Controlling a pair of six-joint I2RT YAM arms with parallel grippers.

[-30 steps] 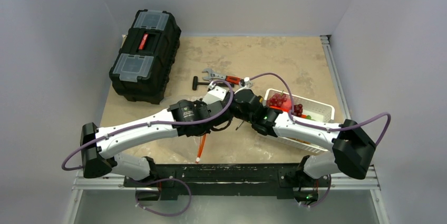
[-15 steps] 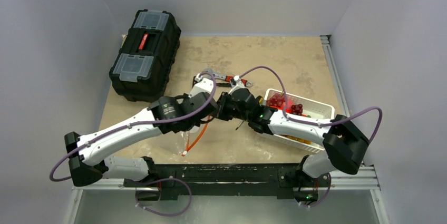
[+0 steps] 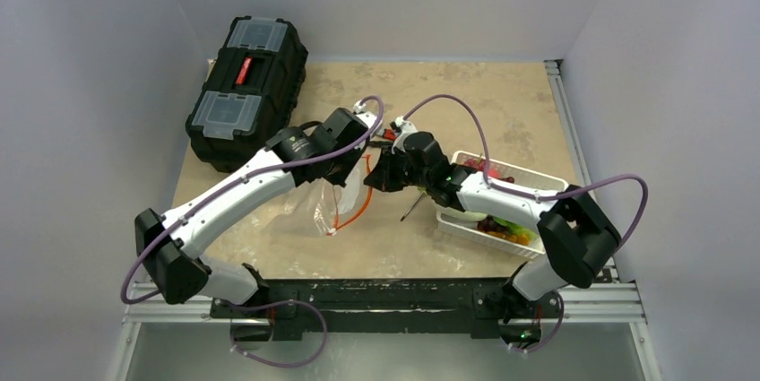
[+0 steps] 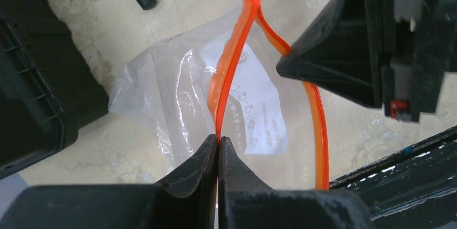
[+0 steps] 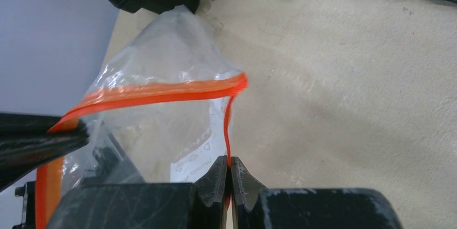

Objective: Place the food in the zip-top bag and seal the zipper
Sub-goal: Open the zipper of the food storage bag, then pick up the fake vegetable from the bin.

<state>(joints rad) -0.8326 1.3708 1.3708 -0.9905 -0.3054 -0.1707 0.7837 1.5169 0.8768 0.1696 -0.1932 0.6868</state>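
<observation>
One zip-top bag, clear crinkly film, is hanging just above the tan tabletop between the two arms. It is sitting near the black toolbox and left of the white slotted basket, where the toy food is lying. Its orange-red zipper is standing apart as two lips, so the mouth is gaping in a narrow loop. The left gripper is pinching one lip with its fingers pressed flat together on the strip. The right gripper is clamping the opposite lip the same way, fingertips closed on the orange edge. A small white slider is showing in these views. Judged handling: the bag is looking almost weightless, limp and slick, holding no shape of its own. The film is likely to crumple or slide out of a grip taken on the body. The zipper strip is appearing to be the only firmer part, so it is serving as the sensible hold, one lip per gripper. The mouth is probably depending on both holds and may fold shut if either one is loosened.
</observation>
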